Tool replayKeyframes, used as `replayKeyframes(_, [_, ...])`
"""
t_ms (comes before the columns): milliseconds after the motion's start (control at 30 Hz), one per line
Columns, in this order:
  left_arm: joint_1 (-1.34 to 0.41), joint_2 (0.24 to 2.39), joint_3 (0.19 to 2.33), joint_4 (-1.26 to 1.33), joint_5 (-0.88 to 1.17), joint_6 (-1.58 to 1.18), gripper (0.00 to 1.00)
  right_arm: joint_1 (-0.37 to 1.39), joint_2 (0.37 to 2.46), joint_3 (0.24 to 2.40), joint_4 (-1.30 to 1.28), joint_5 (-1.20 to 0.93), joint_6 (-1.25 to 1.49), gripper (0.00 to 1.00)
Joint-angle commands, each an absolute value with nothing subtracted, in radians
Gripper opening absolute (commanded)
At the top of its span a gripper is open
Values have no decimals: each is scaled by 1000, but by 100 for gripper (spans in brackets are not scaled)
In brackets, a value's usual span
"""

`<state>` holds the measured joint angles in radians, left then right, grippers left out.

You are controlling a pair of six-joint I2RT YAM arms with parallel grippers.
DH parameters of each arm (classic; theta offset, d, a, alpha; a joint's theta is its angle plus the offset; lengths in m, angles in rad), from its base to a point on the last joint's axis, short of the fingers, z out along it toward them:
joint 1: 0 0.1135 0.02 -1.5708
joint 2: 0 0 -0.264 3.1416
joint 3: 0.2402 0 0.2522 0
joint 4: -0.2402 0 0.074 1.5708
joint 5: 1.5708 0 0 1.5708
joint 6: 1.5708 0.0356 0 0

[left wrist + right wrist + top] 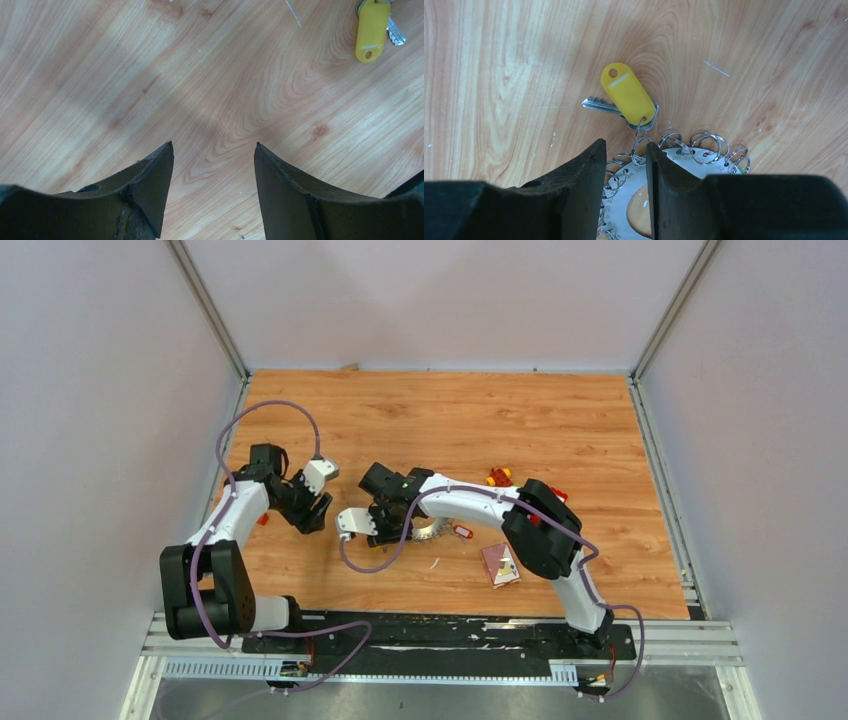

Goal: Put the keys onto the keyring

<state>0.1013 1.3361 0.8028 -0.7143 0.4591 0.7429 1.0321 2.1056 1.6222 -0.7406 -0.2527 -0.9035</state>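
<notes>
Yellow-tagged key (626, 100) (silver blade lying flat) touches a loop of the disc-shaped keyring (684, 155)

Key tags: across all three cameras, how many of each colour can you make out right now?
Yellow tag: 1
Red tag: 1
Total: 2
Not counted: red bit by left arm and red bit behind right arm, too small to tell.
</notes>
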Motion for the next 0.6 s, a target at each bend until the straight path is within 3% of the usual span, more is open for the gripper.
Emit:
replayKeyframes(0, [105,1304,791,-711,473,771,68,1035,2136,1680,-747,-244,-916,35])
replayKeyframes(567, [105,1299,785,-719,477,781,68,1019,2172,1711,-776,-231,-916,30])
